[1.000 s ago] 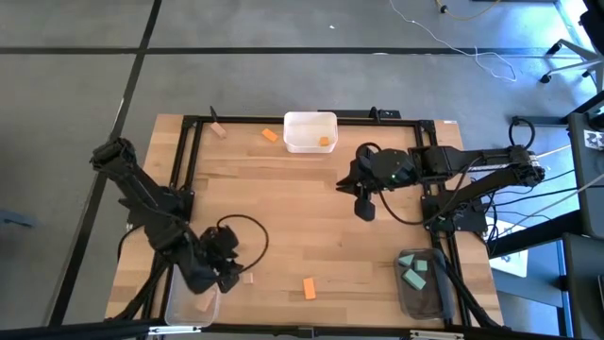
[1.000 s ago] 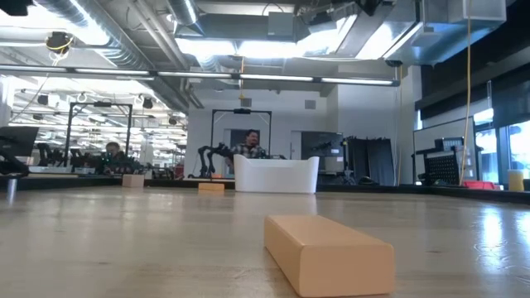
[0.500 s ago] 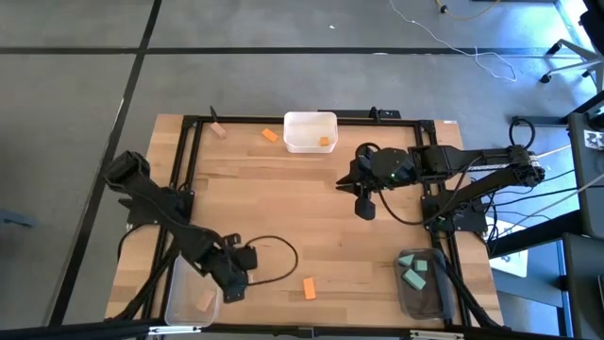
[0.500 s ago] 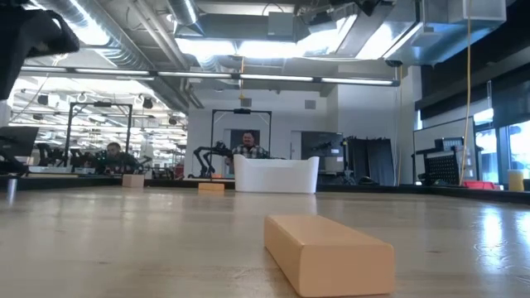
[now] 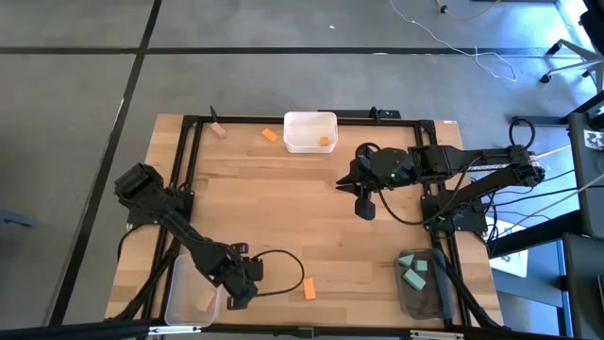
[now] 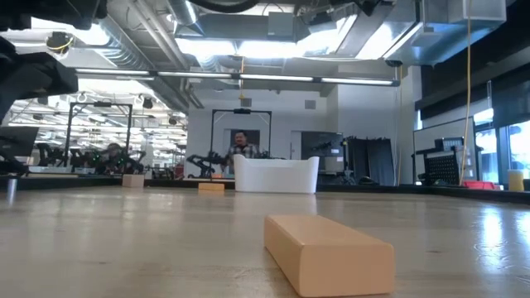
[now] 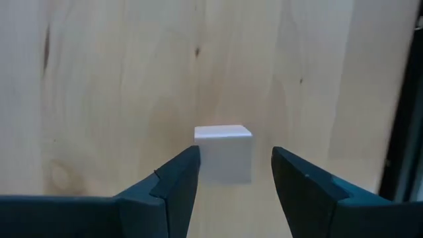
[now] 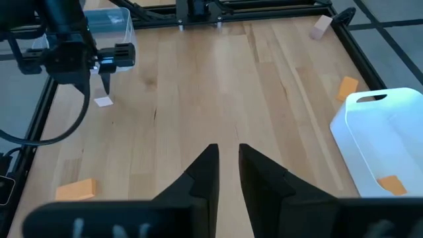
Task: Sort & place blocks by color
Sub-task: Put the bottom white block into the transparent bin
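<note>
Partly sorted, the table shows three bins. The bin at the far edge (image 5: pixel 310 131) holds one orange block (image 5: pixel 325 143). The bin at the near right corner (image 5: pixel 422 283) holds teal-green blocks (image 5: pixel 415 278). The bin at the near left corner (image 5: pixel 192 295) holds one pale tan block (image 5: pixel 205 301).

Several blocks are left loose: an orange bar (image 5: pixel 309 288) near the front edge, an orange block (image 5: pixel 270 135) just beside the far bin, a tan block (image 5: pixel 218 130) at the far left, and a small pale tan cube (image 7: pixel 224 153).

The left gripper (image 7: pixel 230 173) hovers low over that cube, beside the near left bin, fingers spread on either side of it and not touching it, holding nothing. The right gripper (image 8: pixel 225 170) waits above the middle right of the table, fingers nearly closed with a narrow gap, empty.

Compared with a second ago, the left arm has swung from over the left bin toward the front middle; the tan block now lies in that bin. The right arm has not moved.
</note>
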You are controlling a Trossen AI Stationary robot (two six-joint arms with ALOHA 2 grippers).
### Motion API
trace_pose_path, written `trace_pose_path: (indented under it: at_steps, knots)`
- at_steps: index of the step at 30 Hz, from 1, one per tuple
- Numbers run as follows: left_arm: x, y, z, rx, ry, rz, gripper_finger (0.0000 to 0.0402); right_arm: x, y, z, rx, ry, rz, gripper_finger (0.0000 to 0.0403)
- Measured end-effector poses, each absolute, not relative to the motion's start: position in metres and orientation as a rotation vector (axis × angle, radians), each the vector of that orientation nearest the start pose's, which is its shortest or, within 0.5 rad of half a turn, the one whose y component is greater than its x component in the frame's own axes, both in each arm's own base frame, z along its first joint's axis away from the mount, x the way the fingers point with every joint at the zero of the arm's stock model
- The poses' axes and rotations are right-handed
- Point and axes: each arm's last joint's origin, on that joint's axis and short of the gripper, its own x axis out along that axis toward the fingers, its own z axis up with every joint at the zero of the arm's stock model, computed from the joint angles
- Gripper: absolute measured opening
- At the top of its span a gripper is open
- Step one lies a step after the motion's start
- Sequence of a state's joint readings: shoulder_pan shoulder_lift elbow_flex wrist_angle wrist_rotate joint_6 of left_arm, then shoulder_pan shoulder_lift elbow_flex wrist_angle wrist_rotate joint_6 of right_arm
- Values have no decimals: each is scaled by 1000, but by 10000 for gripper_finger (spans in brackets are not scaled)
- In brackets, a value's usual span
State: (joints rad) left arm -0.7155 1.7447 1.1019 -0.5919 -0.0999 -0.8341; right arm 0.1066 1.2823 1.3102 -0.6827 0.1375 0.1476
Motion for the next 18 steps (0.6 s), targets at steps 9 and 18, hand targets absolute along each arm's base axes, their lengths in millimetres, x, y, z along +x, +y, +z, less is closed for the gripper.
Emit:
trace_pose_path:
  at_steps: [9, 18]
  knots:
    - [253, -212, 172, -201, 1237, 8, 184, 264, 24, 365, 63, 646, -78, 60]
    - [256, -208, 168, -189, 1257, 10, 184, 264, 24, 365, 63, 646, -78, 60]
